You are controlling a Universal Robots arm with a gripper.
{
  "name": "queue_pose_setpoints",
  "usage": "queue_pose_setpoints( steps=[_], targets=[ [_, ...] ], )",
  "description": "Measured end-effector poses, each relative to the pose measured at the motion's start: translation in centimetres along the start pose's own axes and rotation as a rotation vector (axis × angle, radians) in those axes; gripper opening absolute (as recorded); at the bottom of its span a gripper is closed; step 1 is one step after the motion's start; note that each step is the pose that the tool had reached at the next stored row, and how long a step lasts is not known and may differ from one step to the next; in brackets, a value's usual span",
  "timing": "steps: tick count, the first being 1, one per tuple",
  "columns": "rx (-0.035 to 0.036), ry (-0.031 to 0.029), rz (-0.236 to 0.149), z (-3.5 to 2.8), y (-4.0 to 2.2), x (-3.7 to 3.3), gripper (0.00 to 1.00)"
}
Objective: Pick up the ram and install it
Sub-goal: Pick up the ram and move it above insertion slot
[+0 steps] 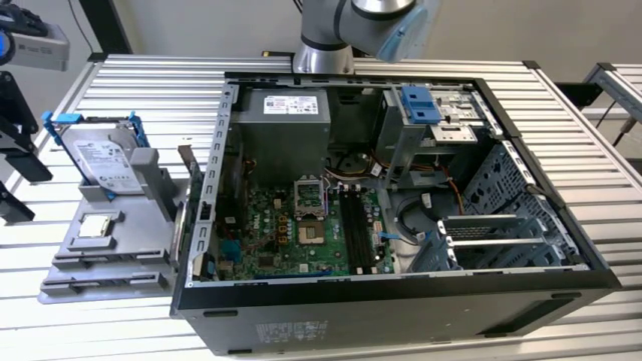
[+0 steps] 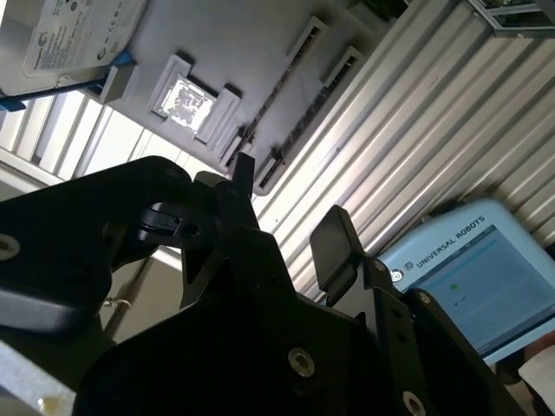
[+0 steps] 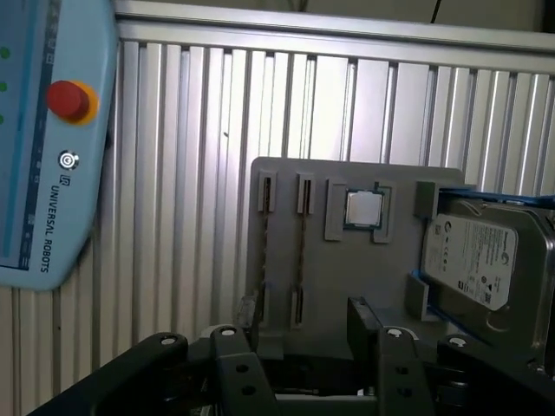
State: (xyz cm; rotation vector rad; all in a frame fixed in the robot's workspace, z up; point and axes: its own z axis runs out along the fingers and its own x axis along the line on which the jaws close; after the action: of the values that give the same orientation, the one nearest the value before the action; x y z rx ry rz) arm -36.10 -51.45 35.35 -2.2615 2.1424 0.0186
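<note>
Arm [image 1: 361,19] enters at the exterior view's top, behind the case [image 1: 401,308]. In the first wrist view the claw [image 3: 308,316] faces down at the tray [image 3: 347,277] on the table [image 3: 173,173], fingers apart, nothing btwn them. Ram [image 3: 302,251] looks like two thin sticks, edge-up in the tray's holders. They lie parallel, long axes across the tray, just beside the CPU [image 3: 362,209].

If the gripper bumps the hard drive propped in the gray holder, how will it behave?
The hard drive looks like a rigid metal body, probably heavy for its size. It stands tilted in the gray holder, so a nudge might tip rather than slide it.
</note>
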Motion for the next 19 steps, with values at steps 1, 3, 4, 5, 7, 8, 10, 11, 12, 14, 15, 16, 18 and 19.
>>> queue_pose_setpoints(
  steps=[1,3,4,5,7,8,10,11,12,14,15,16,18,19],
  targets=[
    [0.0000,-0.0001,0.000,0.15,0.00,0.00,0.00],
    [0.0000,0.0000,0.000,0.43,0.00,0.01,0.00],
    [0.0000,0.0000,0.000,0.56,0.01,0.02,0.00],
    [0.0000,0.0000,0.000,0.67,0.01,0.02,0.00],
    [-0.0001,0.0001,0.000,0.79,0.01,0.02,0.00],
    [-0.0002,0.0002,0.000,0.79,0.01,0.02,0.00],
    [-0.0002,0.0002,0.000,0.80,0.01,0.02,0.00],
    [-0.0001,0.0001,0.000,0.81,0.01,0.02,0.00],
    [0.0000,0.0000,0.000,0.81,0.01,0.02,0.00],
    [-0.0001,0.0001,0.000,0.81,0.01,0.02,0.00],
    [0.0000,0.0000,0.000,0.83,0.01,0.02,0.00],
    [0.0002,-0.0001,0.000,0.88,0.01,0.02,0.00],
    [0.0002,-0.0001,0.000,1.03,0.01,0.03,0.00],
    [0.0000,0.0000,0.000,1.12,0.01,0.03,0.00]
  ],
)
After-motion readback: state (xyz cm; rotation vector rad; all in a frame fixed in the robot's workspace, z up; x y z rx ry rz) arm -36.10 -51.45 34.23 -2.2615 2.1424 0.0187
